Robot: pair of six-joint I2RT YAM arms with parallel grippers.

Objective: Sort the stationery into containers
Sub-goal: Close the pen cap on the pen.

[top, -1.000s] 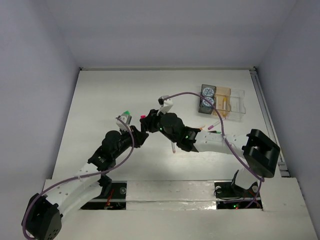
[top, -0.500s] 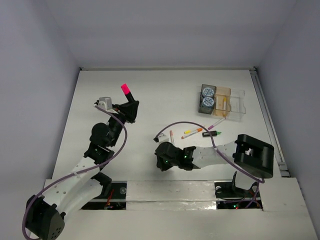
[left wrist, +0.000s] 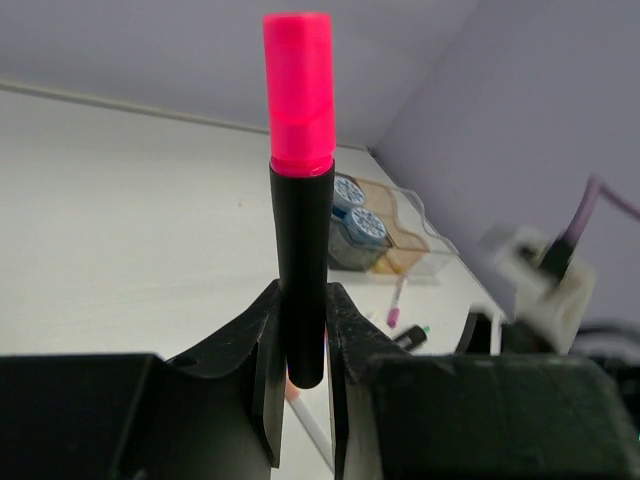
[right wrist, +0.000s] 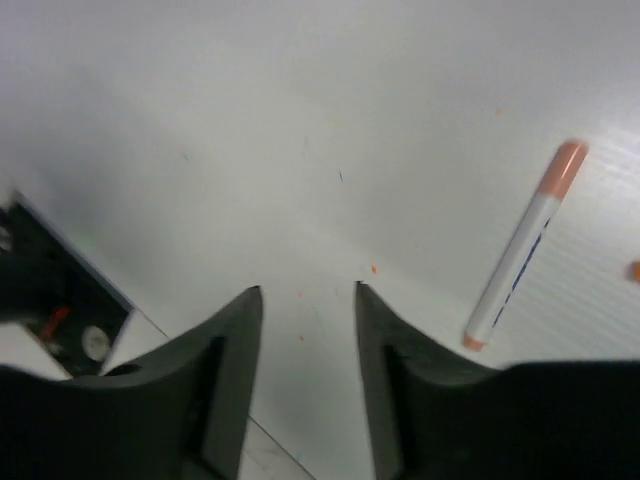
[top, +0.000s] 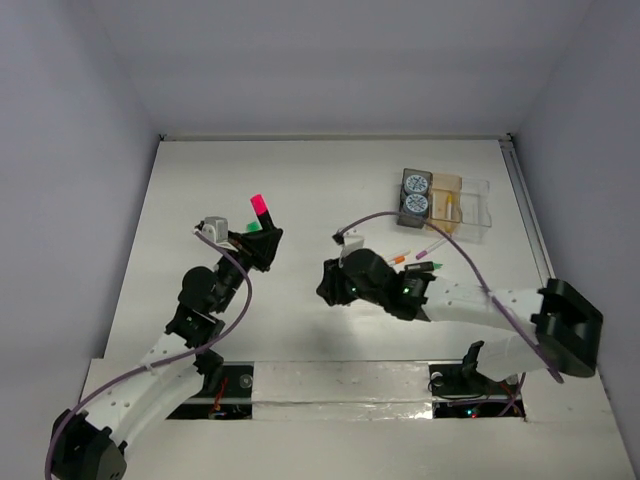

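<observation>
Highlighter (left wrist: 300, 200), pink-capped: you hold it upright in the left gripper (left wrist: 300, 310), jaws clamped on its black barrel, above the left-centre of the table (top: 200, 180). Right gripper (right wrist: 305, 300): jaws apart, low over the table near its middle, with a white pen (right wrist: 520, 260) lying nearby. The trays (top: 478, 212) sit far right, and the two rolls (top: 416, 184) lie in the dark grey one.

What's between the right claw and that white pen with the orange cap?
Nothing; the right wrist view shows bare white table between the right gripper and the white orange-capped pen.
</observation>
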